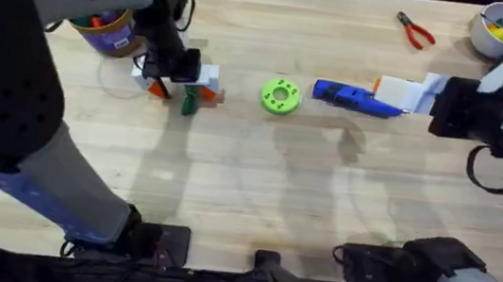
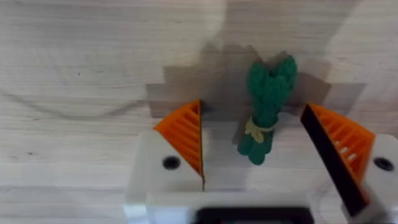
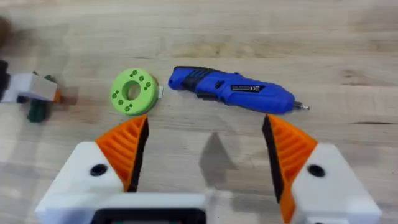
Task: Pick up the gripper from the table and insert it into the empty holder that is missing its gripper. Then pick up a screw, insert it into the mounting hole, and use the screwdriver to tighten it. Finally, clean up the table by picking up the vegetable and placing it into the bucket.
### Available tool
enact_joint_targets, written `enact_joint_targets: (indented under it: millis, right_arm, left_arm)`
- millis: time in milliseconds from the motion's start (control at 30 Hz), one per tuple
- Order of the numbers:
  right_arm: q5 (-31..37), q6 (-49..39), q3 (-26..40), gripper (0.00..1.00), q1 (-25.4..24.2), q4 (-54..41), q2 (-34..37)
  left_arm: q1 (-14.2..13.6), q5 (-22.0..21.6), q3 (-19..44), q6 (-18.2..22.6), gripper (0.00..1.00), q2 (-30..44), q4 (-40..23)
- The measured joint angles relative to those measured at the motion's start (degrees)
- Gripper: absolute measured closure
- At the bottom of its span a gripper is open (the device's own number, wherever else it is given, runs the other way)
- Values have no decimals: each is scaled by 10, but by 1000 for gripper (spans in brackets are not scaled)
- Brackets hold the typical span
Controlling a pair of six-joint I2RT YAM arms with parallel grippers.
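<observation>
Our left hand (image 2: 264, 162) hangs wide open over the worktop (image 2: 93, 56), empty, with the vegetable (image 2: 266, 109) lying between its two orange pads, nearer the black-edged one. We judge the cleanup step is in hand. The risk, as we read it: the vegetable sits off-centre in the gap, so a close could nudge it sideways or pinch only one end, letting it swing or drop on the way to the bucket (image 1: 110, 32), which stands near the hand, farther along the worktop. The vegetable's long axis runs straight away from the hand, leafy end pointing outward, tied waist nearer the palm.

Our right hand (image 3: 205, 155) is also spread wide and holds nothing. Beyond its fingertips the screwdriver (image 3: 231, 92) lies flat on the wood, its long axis crosswise to the hand, metal tip pointing toward the black-edged pad's side. A lime-green disc (image 3: 132, 92) rests just beside its blunt end.
</observation>
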Motion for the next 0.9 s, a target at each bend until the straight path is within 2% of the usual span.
enact_joint_targets:
  millis: [167,267,333,433,467,700,900]
  right_arm:
    - [0,0,0,7,0,0,0]
    - [0,0,0,8,0,0,0]
    - [0,0,0,8,0,0,0]
    - [0,0,0,7,0,0,0]
    - [0,0,0,7,0,0,0]
    - [0,0,0,7,0,0,0]
    - [0,0,0,7,0,0,0]
  left_arm:
    - [-25,-24,1,0,79,3,3]
    - [-29,-24,2,2,227,3,5]
    - [-29,-26,2,3,454,3,6]
    - [-29,-27,3,4,891,3,9]
    - [-29,-29,4,6,968,3,12]
    - [-28,-30,18,6,981,4,-5]
    - [-15,-55,114,6,982,3,-65]
